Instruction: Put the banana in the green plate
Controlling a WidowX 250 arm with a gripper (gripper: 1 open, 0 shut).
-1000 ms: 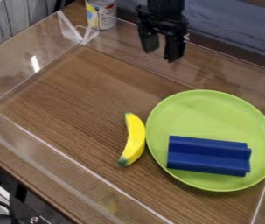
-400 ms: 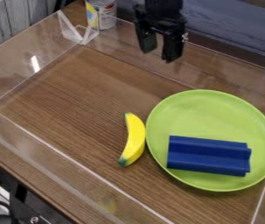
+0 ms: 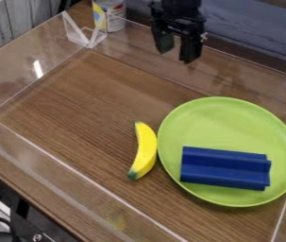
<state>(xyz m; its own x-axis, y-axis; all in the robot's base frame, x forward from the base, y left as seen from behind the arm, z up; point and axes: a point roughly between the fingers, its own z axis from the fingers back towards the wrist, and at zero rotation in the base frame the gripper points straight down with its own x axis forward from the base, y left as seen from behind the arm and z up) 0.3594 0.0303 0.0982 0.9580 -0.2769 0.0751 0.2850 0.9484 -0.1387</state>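
The small yellow banana [image 3: 142,149] lies on the wooden table, just left of the green plate [image 3: 221,121]; its greenish tip points toward me. A blue rectangular block [image 3: 226,167] rests in the plate's near half. My gripper [image 3: 176,47] hangs at the back of the table, fingers pointing down and open, with nothing between them. It is well away from the banana, up and to the right in the picture.
Clear acrylic walls [image 3: 32,71] ring the table on the left, back and front. A white-and-yellow container [image 3: 108,13] stands behind the back wall at the upper left. Bare wood [image 3: 75,113] spans the table's left half.
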